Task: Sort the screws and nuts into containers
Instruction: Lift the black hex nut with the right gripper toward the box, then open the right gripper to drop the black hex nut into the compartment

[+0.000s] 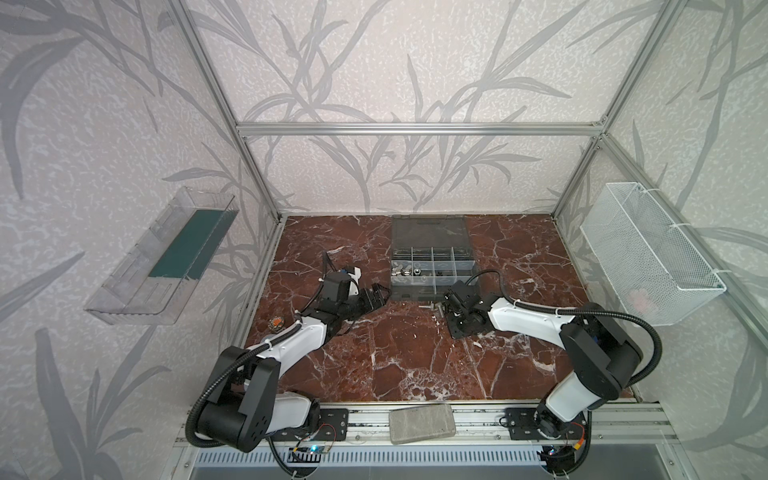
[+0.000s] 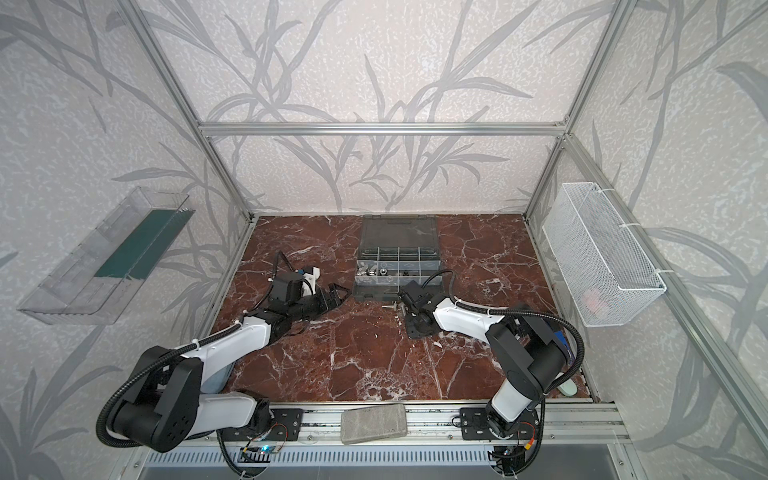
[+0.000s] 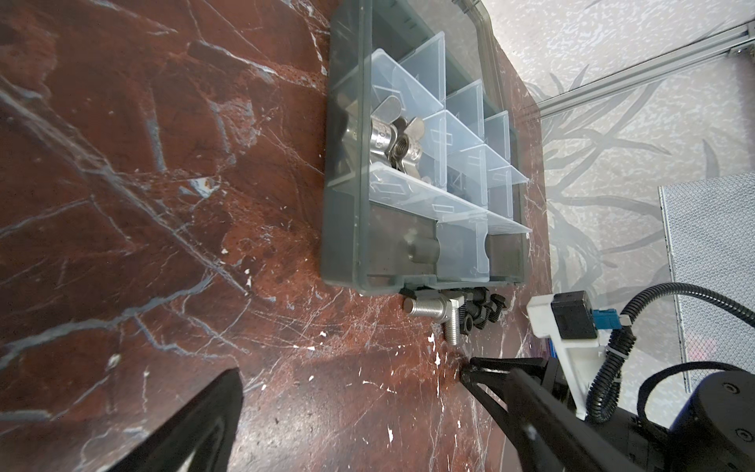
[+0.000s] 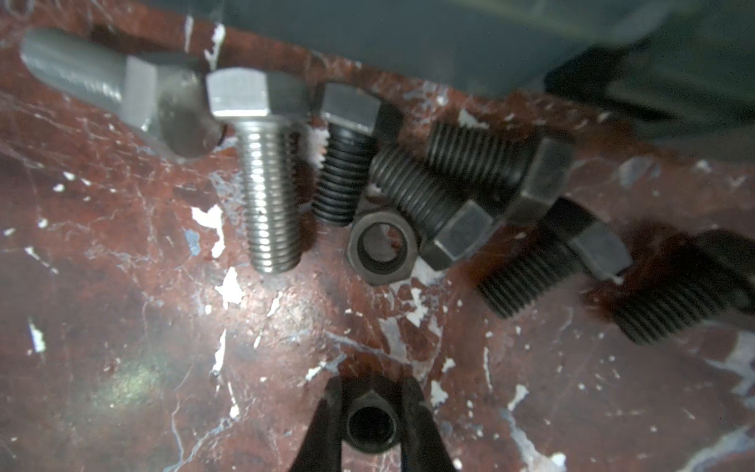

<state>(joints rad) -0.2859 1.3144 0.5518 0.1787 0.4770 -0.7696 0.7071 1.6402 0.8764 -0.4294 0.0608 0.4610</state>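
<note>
— Two questions: what's held, and where?

— Right tool (image 4: 371,402) grips a black nut (image 4: 369,427) down at the counter (image 4: 122,327), near loose screws (image 4: 267,196) lying before the case (image 3: 347,204). Left tool (image 1: 380,296) gapes wide, seemingly empty, just beside the case's corner.

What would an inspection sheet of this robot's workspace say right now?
Surface: red-brown marble-look tabletop, flecked white.
Job's things: organizer case open, wing nuts in one cell; silver screws, black screws and a loose nut lie on the table at its near edge.
Clutter: grey block on the front rail.
Grippers: left gripper open, empty; right gripper shut on a black nut.
Cables: ribbed black cables along both arms.
Surroundings: leaf-patterned walls, clear tray, wire basket.
</note>
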